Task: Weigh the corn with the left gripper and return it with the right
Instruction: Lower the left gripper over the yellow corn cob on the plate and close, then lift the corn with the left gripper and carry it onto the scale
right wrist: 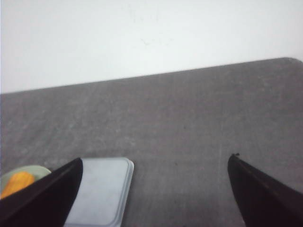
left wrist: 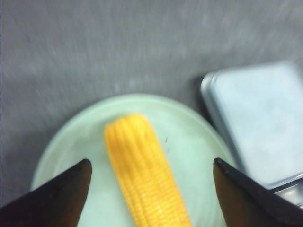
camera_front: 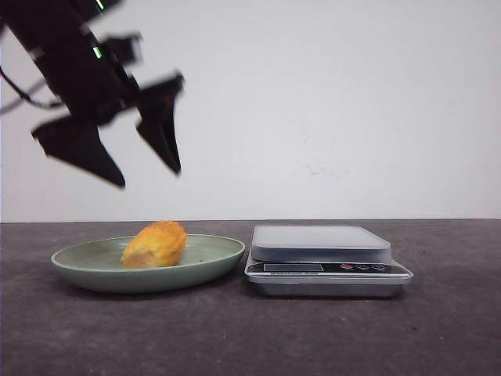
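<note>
The corn (camera_front: 155, 244), a short yellow-orange cob piece, lies on a pale green plate (camera_front: 211, 258) at the left. A silver kitchen scale (camera_front: 321, 243) stands right beside the plate, its platform bare. My left gripper (camera_front: 149, 178) hangs open well above the plate, empty. In the left wrist view the corn (left wrist: 144, 175) lies between and below the spread fingers of the gripper (left wrist: 150, 163), and the plate (left wrist: 194, 142) and scale (left wrist: 260, 123) show. My right gripper (right wrist: 156, 161) is open and empty over the table, out of the front view; the scale (right wrist: 102, 189) and corn (right wrist: 16, 183) show at its side.
The table (camera_front: 250, 337) is dark grey with a white wall behind. The scale's display and buttons (camera_front: 360, 267) face the front.
</note>
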You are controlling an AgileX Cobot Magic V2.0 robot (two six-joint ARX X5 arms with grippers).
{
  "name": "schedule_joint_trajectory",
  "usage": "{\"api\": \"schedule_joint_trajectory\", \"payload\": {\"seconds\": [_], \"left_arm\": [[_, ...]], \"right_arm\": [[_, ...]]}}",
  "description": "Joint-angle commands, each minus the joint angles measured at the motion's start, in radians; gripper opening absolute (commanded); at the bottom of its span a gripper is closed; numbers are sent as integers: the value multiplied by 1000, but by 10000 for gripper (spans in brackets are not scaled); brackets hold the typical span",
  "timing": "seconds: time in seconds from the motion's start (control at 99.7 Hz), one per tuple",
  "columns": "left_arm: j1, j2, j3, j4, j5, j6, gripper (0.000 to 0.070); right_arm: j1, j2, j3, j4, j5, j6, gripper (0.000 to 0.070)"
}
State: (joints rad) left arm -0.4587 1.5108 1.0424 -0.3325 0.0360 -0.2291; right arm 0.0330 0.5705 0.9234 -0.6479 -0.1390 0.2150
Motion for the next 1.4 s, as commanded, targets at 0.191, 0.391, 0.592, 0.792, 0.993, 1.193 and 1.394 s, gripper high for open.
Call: {"api": "schedule_joint_trajectory", "payload": {"seconds": [0.191,0.391,0.592,0.792,0.993,1.193,1.394], "left_arm": [[-64,116,13,12,-47,-33,499],[-78,151,13,3,-70,-47,469],[-78,172,13,7,-71,-53,457],[-80,198,13,10,-70,-75,370],[-80,196,13,9,-64,-70,4],[-91,122,13,5,-60,-66,4],[-145,24,99,-49,-2,-33,4]], "right_arm": [[3,3,21,-7,-3,-13,621],[3,3,21,-13,-3,-13,621],[3,3,21,-19,-3,-13,621],[3,3,21,-21,-3,-13,621],[3,3,21,-21,-2,-13,621],[3,3,21,-26,1,-13,621],[3,3,21,-28,0,-13,621]]}}
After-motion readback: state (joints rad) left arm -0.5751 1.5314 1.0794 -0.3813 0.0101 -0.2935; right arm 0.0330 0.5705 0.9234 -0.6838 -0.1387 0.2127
